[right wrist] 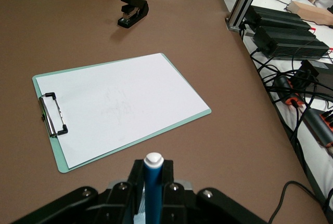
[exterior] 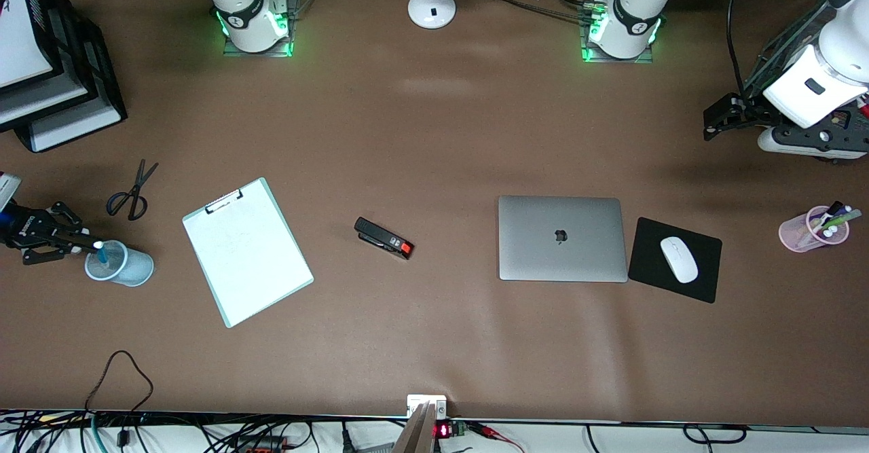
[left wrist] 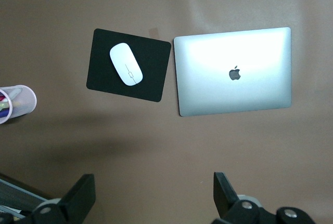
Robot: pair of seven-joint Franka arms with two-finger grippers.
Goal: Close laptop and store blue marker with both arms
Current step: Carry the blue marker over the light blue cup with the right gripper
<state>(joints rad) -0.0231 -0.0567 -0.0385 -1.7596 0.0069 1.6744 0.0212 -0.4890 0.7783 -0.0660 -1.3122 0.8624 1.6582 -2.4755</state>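
The right gripper [exterior: 91,246] is clamped on the blue marker [exterior: 102,255], its 2 fingers pinched tight against the barrel. In the right wrist view the blue marker [right wrist: 152,190] stands upright between the fingers [right wrist: 136,174] with its white end up. The marker's lower part sits inside a pale blue cup [exterior: 122,266] at the right arm's end of the table; how deep it reaches is hidden by the cup wall.

The left gripper [exterior: 721,117] hangs with its jaws spread wide and holds nothing. In the left wrist view the 2 fingertips [left wrist: 80,195] show, well apart, above the table with the laptop and mouse pad.

The laptop [exterior: 562,238] lies shut and flat, lid up with the dark logo showing, toward the left arm's end of the table. Just beside it is a black mouse pad [exterior: 703,269] bearing a white mouse [exterior: 679,259]. A pink pen cup [exterior: 798,236] stands near the table edge at that end; the pens in it are too small to tell apart.

The right arm is mostly cut off at the picture edge, only its gripper showing low over the cup. The left arm is folded back, raised over the table's left-arm end, waiting.

A clipboard [exterior: 246,252] and a black stapler [exterior: 383,238] lie between the cup and the laptop; scissors lie near the cup.
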